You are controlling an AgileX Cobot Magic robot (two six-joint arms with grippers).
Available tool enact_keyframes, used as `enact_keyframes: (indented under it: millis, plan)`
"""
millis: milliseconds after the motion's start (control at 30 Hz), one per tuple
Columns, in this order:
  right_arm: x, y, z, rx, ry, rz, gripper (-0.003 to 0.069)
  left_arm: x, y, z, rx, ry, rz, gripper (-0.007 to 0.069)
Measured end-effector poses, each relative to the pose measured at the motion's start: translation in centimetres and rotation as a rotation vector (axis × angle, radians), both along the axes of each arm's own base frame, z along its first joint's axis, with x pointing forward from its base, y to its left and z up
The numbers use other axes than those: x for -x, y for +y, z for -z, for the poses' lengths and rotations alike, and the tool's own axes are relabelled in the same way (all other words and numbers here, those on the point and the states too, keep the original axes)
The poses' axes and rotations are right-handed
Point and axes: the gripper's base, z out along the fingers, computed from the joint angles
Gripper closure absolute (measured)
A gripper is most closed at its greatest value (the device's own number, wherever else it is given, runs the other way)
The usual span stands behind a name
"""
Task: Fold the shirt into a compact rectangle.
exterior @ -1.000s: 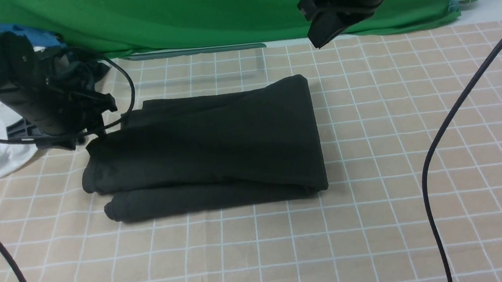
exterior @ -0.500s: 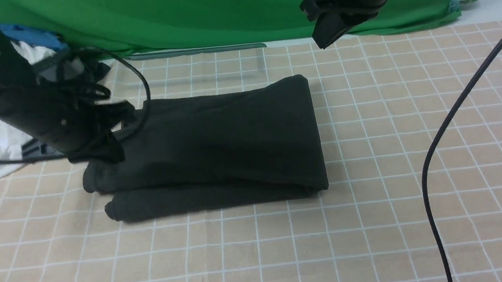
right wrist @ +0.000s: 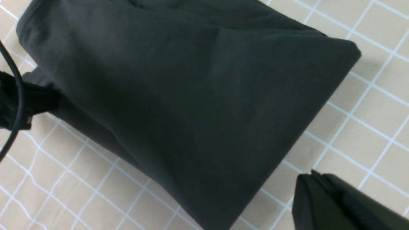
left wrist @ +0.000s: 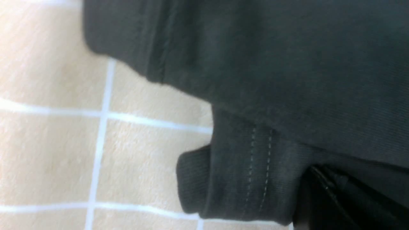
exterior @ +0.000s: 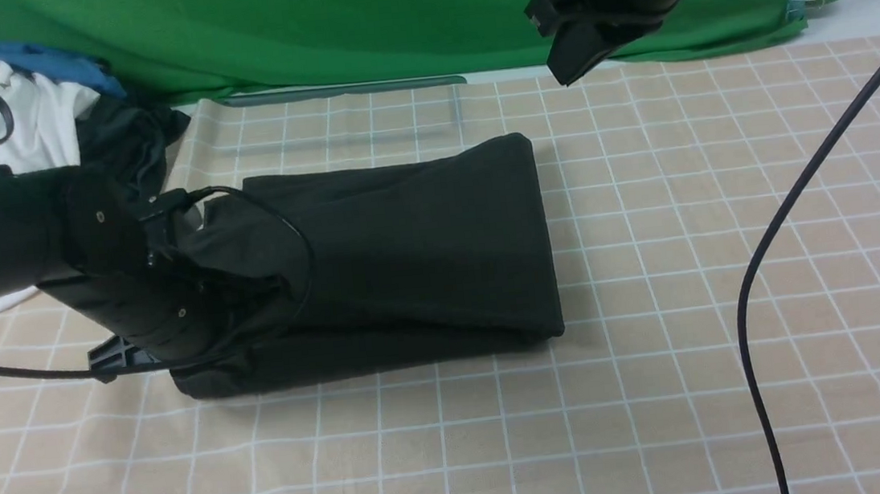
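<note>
The black shirt [exterior: 408,250] lies folded into a thick band across the checked cloth, wider at its right end. My left gripper [exterior: 263,292] sits at the band's left end, shut on the shirt. In the left wrist view a stitched hem of the shirt [left wrist: 255,166] lies close to the left gripper [left wrist: 319,191]. The right gripper [exterior: 564,69] hangs shut and empty above the table, behind the shirt's far right corner. In the right wrist view the shirt [right wrist: 191,95] fills the picture, and the right gripper [right wrist: 306,182] is held clear of it.
A heap of other clothes lies at the back left: a white garment [exterior: 32,117], a blue one [exterior: 67,61] and a dark one [exterior: 127,140]. A green backdrop [exterior: 306,26] closes the rear. A black cable [exterior: 773,263] hangs across the right side.
My left arm came forward and down from the clothes heap onto the shirt's left end and its jaws closed. That end shifted slightly left. The right arm stayed still.
</note>
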Motion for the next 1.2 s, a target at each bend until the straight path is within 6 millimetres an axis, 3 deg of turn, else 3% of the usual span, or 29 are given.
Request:
enact_keyframes:
  millis: [233, 467, 567, 767, 900, 1133, 1200]
  plan:
    - [0.0, 0.0, 0.0, 0.0, 0.0, 0.0, 0.062, 0.3, 0.2, -0.6, -0.016, 0.035, -0.013, 0.0613]
    - [0.0, 0.0, 0.0, 0.0, 0.0, -0.001, 0.062, 0.8, 0.8, -3.9, -0.043, -0.081, -0.024, 0.0613]
    - [0.0, 0.0, 0.0, 0.0, 0.0, -0.001, 0.062, 0.7, 0.9, -3.5, -0.05, -0.069, -0.03, 0.0613]
    - [0.0, 0.0, 0.0, 0.0, 0.0, -0.001, 0.0616, 0.1, 0.9, 0.3, -0.076, 0.063, -0.038, 0.0611]
    - [0.0, 0.0, 0.0, 0.0, 0.001, -0.001, 0.0615, -0.1, 1.0, 0.6, -0.086, 0.081, -0.033, 0.0611]
    - [1.2, -0.5, -2.1, -0.012, -0.044, 0.001, 0.0615, 0.9, 1.2, -2.1, -0.09, 0.046, -0.031, 0.0611]
    - [3.0, -1.3, -5.2, -0.024, -0.118, 0.011, 0.0614, 2.2, 1.3, -5.7, -0.079, -0.053, -0.035, 0.0611]
